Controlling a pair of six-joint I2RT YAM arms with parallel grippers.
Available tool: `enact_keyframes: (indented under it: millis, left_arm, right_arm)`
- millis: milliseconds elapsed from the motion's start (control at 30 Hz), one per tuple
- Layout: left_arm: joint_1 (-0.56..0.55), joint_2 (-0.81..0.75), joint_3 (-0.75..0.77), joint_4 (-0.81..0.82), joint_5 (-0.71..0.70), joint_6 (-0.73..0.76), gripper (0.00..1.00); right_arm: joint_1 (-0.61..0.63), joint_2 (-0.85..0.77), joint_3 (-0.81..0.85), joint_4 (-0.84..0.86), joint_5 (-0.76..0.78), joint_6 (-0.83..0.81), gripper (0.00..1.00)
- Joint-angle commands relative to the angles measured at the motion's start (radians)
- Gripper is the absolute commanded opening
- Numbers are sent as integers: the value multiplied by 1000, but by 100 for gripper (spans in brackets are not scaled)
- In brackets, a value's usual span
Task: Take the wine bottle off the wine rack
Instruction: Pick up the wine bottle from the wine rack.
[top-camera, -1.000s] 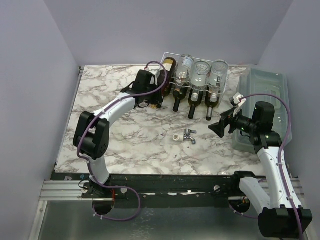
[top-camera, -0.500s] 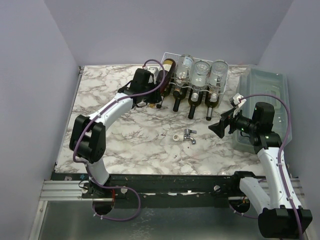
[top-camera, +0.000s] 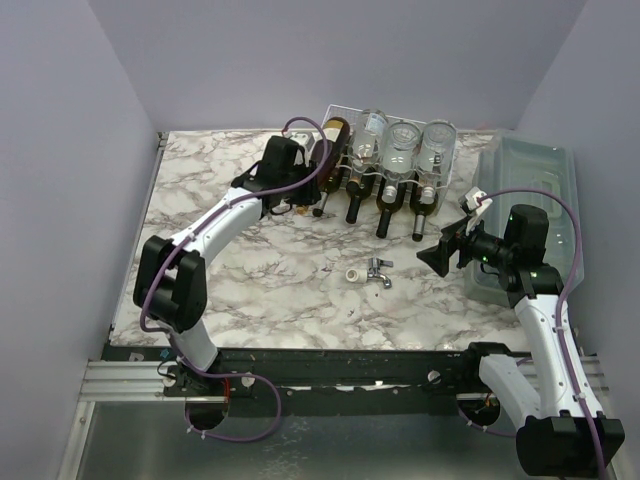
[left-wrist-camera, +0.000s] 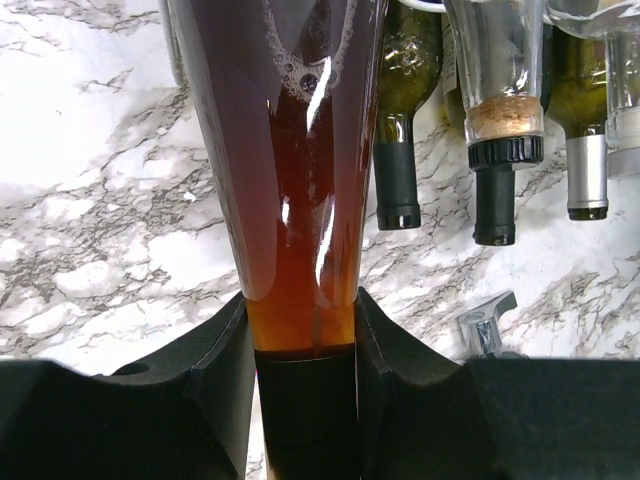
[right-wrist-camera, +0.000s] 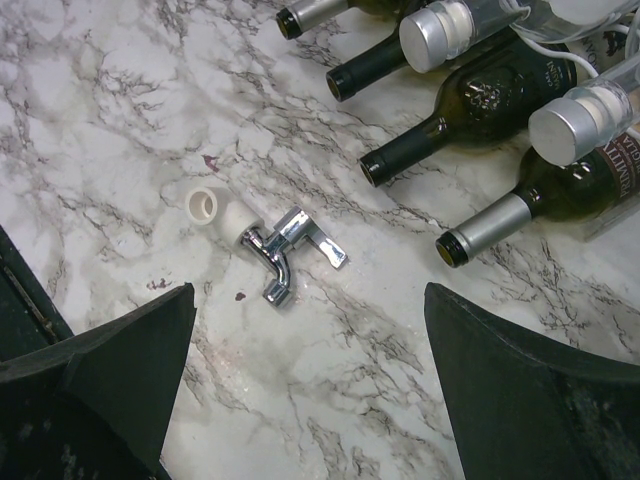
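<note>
Marbled white desk (top-camera: 250, 270), lilac walls around. White wire wine rack (top-camera: 338, 107) sits at the far edge, other bottles (top-camera: 402, 150) lying in it with necks toward the arms. Wine bottle (left-wrist-camera: 290, 150) with amber liquid is at the rack's left end, neck sticking out. Left claw (left-wrist-camera: 303, 335) is clamped on that neck, black pads (left-wrist-camera: 225, 350) either side. Right claw (right-wrist-camera: 308, 300) hangs spread wide, holding nothing, above a chrome tap (right-wrist-camera: 285, 250) lying on the desk. Grey-green open bin (top-camera: 530, 200) on the right.
</note>
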Motion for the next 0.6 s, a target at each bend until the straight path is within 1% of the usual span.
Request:
enact_keyframes:
  millis: [0, 433, 500, 567]
  left_arm:
    - [6, -167, 47, 368, -65, 43, 0]
    - [6, -194, 33, 372, -56, 40, 0]
    - [6, -194, 30, 372, -48, 29, 0]
    - [6, -192, 26, 372, -37, 17, 0]
  right_arm:
    - [4, -12, -10, 4, 17, -12, 100]
    - [4, -12, -11, 6, 20, -12, 100]
    - [5, -9, -13, 8, 4, -10, 100]
    - [5, 5, -9, 4, -49, -18, 100]
